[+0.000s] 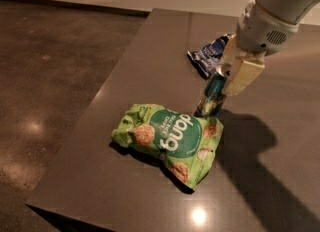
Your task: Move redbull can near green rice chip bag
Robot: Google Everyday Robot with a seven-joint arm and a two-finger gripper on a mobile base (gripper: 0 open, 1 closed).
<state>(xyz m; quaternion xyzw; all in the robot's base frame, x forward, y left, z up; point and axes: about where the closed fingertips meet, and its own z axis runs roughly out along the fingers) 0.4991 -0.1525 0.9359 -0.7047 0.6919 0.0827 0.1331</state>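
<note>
The redbull can (pixel 212 96) is slim, blue and silver, tilted, with its base on or just above the table at the far right edge of the green rice chip bag (pixel 170 138). The bag is bright green with white "dang" lettering and lies flat in the middle of the table. My gripper (pixel 222 78) comes down from the upper right and is shut on the upper part of the can, whose top is hidden by the fingers.
A smaller dark blue and white snack bag (pixel 210 56) lies behind the gripper. The dark grey table (pixel 150 51) has its left edge running diagonally, with a dark floor (pixel 50 76) beyond it. The arm's shadow falls at right.
</note>
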